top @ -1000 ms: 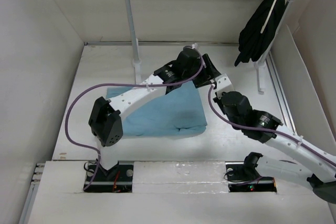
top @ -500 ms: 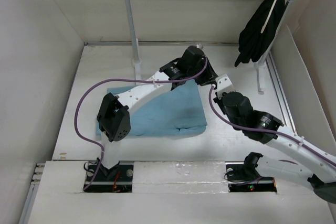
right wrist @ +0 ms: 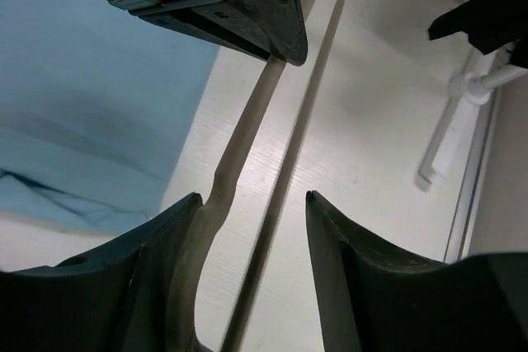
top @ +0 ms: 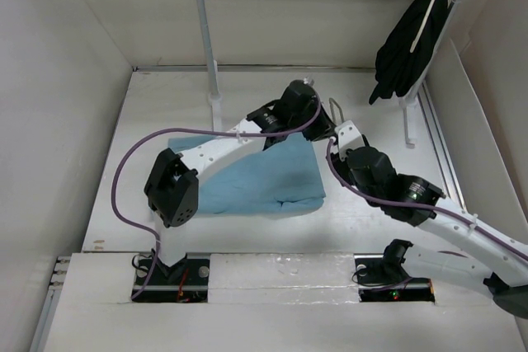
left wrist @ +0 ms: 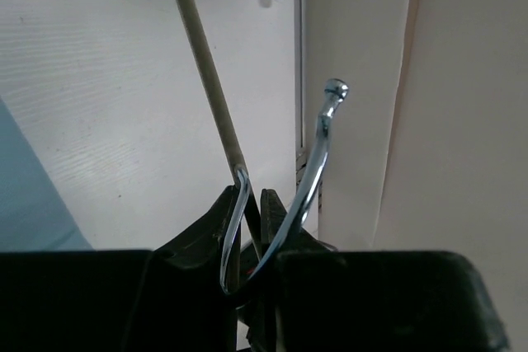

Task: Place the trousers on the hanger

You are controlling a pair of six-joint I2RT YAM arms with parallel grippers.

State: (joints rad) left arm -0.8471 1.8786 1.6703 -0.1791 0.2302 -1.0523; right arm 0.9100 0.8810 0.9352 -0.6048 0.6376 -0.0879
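Observation:
The light blue trousers [top: 264, 175] lie folded flat on the table, under the left arm. The thin grey hanger [right wrist: 247, 125] stretches from my left gripper to my right one, and its looped end [top: 337, 109] sticks up just past the trousers' far right corner. My left gripper [left wrist: 254, 204] is shut on the hanger at the base of the hook [left wrist: 320, 150]. My right gripper [right wrist: 252, 197] stands open, with the hanger's two bars running between its fingers; the thicker bar lies against the left finger [right wrist: 169, 245].
A black garment [top: 408, 47] hangs on a cream hanger at the back right of the rail. The rail's left upright [top: 206, 39] stands behind the trousers, and its right foot [top: 408, 125] stands close to the right gripper. White walls enclose the table.
The left gripper has closed on the hanger by its hook. The right gripper has opened and let go of the hanger's bar. The left elbow has shifted slightly.

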